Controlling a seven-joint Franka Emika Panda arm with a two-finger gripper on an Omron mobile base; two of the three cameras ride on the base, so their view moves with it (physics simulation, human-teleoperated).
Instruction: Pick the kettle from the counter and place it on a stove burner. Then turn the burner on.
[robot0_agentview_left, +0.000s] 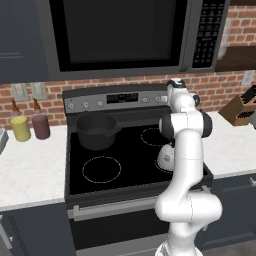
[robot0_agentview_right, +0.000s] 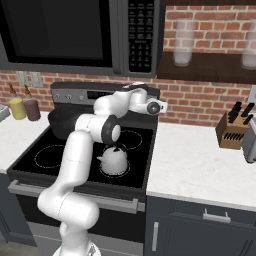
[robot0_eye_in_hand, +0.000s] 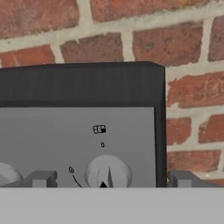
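Kettle (robot0_agentview_right: 114, 161) stands on the black cooktop (robot0_agentview_left: 132, 172), on the front burner near the cooktop's right edge, so the placing looks done. Behind it the arm reaches to the back panel (robot0_eye_in_hand: 78, 144). The pincer (robot0_eye_in_hand: 109, 179) is apart and holds nothing; its two tips flank the rightmost knob (robot0_eye_in_hand: 107, 173), which lies straight ahead, near the panel's right corner. Turning it seems next.

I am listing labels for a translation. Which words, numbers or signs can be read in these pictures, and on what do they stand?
None can be read.
Stove control panel: small marks above and beside the knob, blurred.
Stove display: light characters, too small.
Microwave keypad: rows of buttons, too small.
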